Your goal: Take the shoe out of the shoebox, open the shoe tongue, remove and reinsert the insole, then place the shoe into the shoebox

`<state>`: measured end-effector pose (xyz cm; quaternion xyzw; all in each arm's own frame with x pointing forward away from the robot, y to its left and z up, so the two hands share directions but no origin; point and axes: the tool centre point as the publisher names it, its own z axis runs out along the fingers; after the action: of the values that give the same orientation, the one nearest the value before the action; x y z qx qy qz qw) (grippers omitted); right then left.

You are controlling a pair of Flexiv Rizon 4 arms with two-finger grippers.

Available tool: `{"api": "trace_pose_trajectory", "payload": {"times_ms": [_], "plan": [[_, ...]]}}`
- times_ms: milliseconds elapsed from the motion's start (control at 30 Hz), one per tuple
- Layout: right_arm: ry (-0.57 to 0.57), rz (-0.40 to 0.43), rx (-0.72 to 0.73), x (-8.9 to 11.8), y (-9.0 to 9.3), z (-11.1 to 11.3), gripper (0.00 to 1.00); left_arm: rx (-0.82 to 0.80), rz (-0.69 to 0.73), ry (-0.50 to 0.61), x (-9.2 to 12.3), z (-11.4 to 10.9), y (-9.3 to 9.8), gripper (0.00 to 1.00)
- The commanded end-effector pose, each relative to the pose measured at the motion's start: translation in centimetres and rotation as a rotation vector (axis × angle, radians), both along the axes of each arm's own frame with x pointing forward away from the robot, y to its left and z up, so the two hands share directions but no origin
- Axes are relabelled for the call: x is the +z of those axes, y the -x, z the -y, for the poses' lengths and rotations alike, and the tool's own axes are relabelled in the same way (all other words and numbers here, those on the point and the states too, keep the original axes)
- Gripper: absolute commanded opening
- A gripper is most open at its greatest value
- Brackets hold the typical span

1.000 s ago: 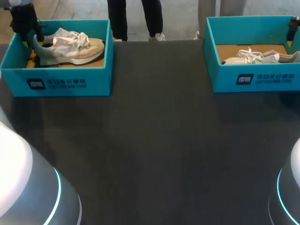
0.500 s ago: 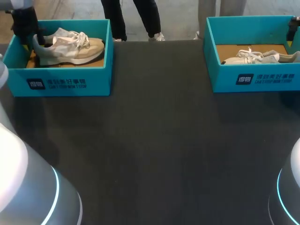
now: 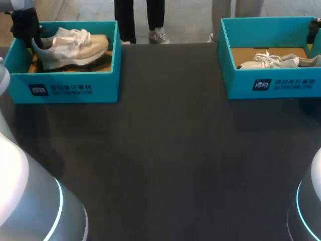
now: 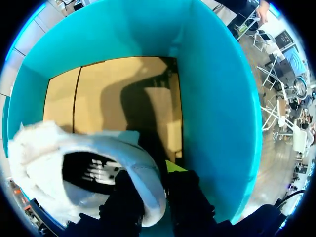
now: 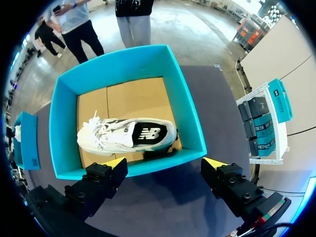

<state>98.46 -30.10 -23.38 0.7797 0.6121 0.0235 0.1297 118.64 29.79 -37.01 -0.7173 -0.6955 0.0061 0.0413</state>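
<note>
A white and beige shoe point(image 3: 70, 47) lies tilted in the teal shoebox point(image 3: 70, 88) at the table's far left. My left gripper point(image 3: 27, 32) is at its heel. In the left wrist view the left gripper point(image 4: 150, 182) is shut on the shoe's point(image 4: 59, 148) heel collar, one finger inside the opening and one outside, close to the box wall point(image 4: 217, 98). My right gripper point(image 5: 165, 162) hangs open above the near wall of a second teal shoebox point(image 5: 187, 108). A white shoe point(image 5: 128, 136) lies in that box, ahead of the fingers.
The second shoebox point(image 3: 271, 85) with its shoe point(image 3: 276, 61) stands at the far right. The dark tabletop point(image 3: 165, 150) stretches between and in front of the two boxes. My arms' grey bases fill the near corners.
My left gripper has closed on the shoe's heel. The shoe has tipped and shifted slightly to the left in its box. The right arm has not moved.
</note>
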Motion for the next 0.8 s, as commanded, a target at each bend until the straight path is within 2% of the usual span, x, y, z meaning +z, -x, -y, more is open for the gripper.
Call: {"api": "trace_pose_trajectory", "payload": {"times_ms": [33,267,533,800], "plan": [[-0.002,0.002,0.001,0.0,0.1,0.0,1.00,-0.005,-0.030,0.007,0.6,-0.5,-1.0,0.00],[-0.002,0.002,0.001,0.0,0.1,0.0,1.00,-0.022,-0.025,0.020,2.4,-0.4,-1.0,0.00],[-0.002,0.002,0.001,0.0,0.1,0.0,1.00,-0.044,-0.030,0.037,5.3,0.1,-0.7,0.00],[-0.002,0.002,0.001,0.0,0.1,0.0,1.00,-0.042,-0.032,0.054,9.7,0.7,-0.7,0.00]]}}
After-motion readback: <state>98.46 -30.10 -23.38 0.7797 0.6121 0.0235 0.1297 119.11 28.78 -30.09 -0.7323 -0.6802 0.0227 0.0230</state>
